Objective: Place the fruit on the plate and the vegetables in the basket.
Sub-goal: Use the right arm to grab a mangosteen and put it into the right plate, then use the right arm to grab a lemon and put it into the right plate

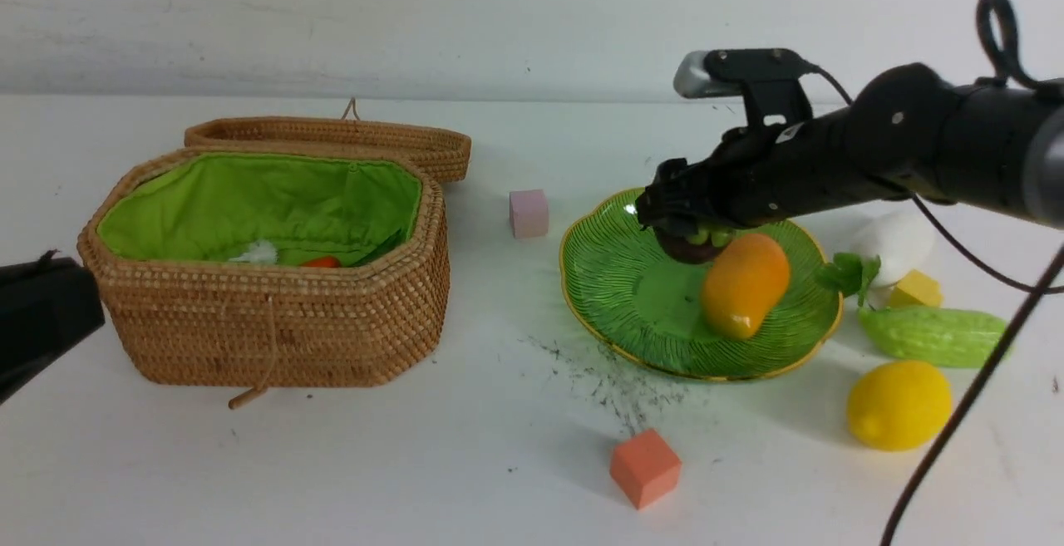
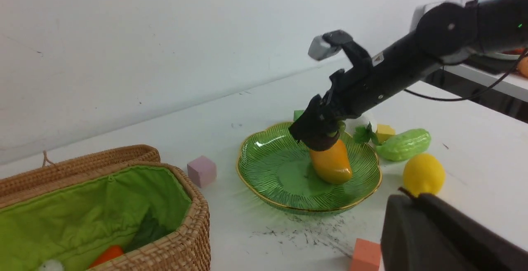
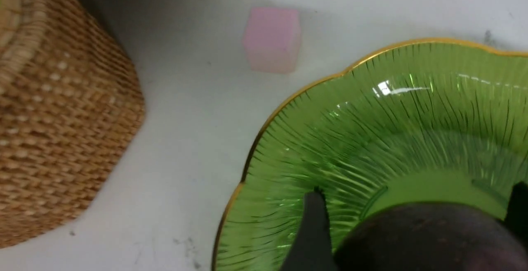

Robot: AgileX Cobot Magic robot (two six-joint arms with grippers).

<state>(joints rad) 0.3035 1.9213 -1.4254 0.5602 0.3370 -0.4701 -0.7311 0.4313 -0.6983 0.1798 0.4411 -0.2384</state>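
The right gripper (image 1: 683,230) pinches the dark mangosteen (image 1: 688,252) low over the back of the plate (image 1: 615,297), just beside the mango (image 1: 744,284). The lemon (image 1: 898,405), cucumber (image 1: 935,336) and radish (image 1: 894,247) crowd the plate's right side. The left side has bare table. The left gripper (image 1: 50,309), pressed shut, is mostly cut off beside the basket (image 1: 274,330).

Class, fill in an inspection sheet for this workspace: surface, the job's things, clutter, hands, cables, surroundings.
Surface: white table, dark scuffs in front of the plate.
Job's things: mango on plate; carrot in open basket; lemon, cucumber and radish on the table.
Clutter: pink cube, orange cube, yellow cube.
Hands: right hand closed on mangosteen over the plate; left hand shut, nothing seen in it.
Cables: black cable crossing in front of the cucumber in the front view.
Surroundings: plain white wall.
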